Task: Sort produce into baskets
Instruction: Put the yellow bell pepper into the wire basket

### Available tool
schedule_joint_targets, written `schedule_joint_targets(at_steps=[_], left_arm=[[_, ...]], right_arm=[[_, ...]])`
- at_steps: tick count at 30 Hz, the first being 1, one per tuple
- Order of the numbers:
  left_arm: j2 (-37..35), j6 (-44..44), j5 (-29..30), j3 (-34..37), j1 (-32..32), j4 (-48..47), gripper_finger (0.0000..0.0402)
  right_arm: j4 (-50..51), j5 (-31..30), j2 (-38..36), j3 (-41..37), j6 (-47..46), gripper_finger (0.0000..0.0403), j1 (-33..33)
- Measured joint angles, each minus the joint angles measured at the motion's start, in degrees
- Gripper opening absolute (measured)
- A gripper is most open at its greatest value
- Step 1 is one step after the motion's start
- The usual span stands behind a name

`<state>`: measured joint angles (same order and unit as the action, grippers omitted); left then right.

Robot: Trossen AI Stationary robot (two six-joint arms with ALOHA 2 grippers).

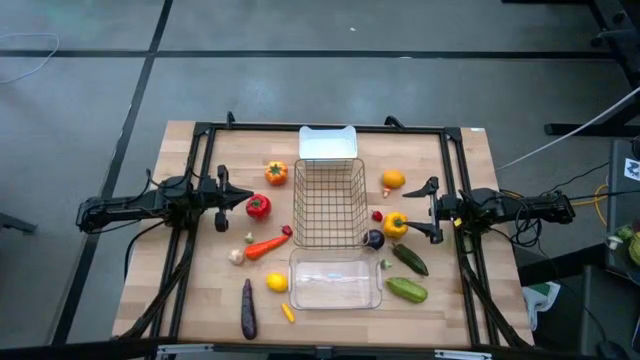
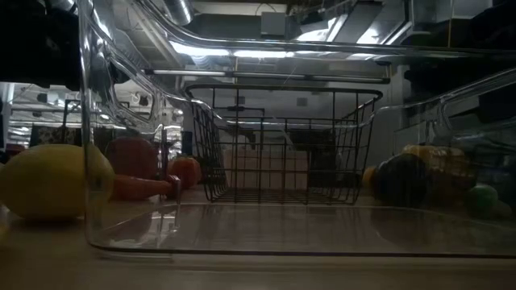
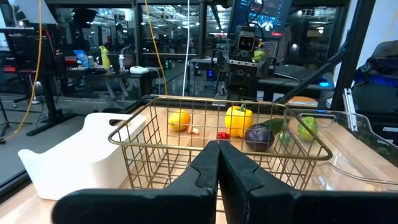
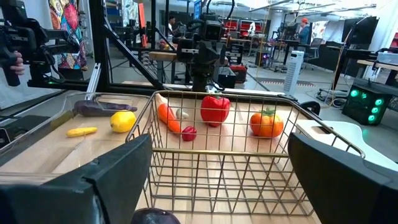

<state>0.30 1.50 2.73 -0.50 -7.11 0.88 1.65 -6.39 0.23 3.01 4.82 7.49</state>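
Note:
The wire basket stands mid-table, with the white tray behind it and the clear tray in front; all three look empty. Produce lies on the table around them. To the basket's left are an orange pepper, red pepper, carrot, lemon and long eggplant. To its right are an orange, yellow pepper, round eggplant and two cucumbers. My left gripper is shut and empty left of the basket. My right gripper is open and empty right of it, beside the yellow pepper.
A garlic bulb, a small yellow pepper and tiny radishes also lie on the wood. A black frame runs along the table's edges. Bare wood shows at the near left and far right corners.

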Motion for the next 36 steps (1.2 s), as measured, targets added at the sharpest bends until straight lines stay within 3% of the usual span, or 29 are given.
schedule_joint_targets(at_steps=[15, 19, 27, 36], left_arm=[[-0.01, 0.0, 0.0, -0.01, 0.0, 0.0, 0.0004], [-0.01, 0.0, 0.0, 0.0, 0.01, 0.0, 0.0004], [-0.01, 0.0, 0.0, -0.01, 0.0, 0.01, 0.0004], [-0.01, 0.0, 0.0, -0.01, 0.0, -0.01, 0.0004]], right_arm=[[-0.17, 0.0, 0.0, 0.11, -0.29, 0.0372, 0.0], [-1.0, -0.19, 0.0, 0.13, -6.41, 0.0372, 0.0], [-1.99, -7.42, 0.0, 0.2, -12.59, 0.0372, 0.0], [0.08, -7.5, 0.86, 5.36, -14.1, 0.0372, 0.0]])
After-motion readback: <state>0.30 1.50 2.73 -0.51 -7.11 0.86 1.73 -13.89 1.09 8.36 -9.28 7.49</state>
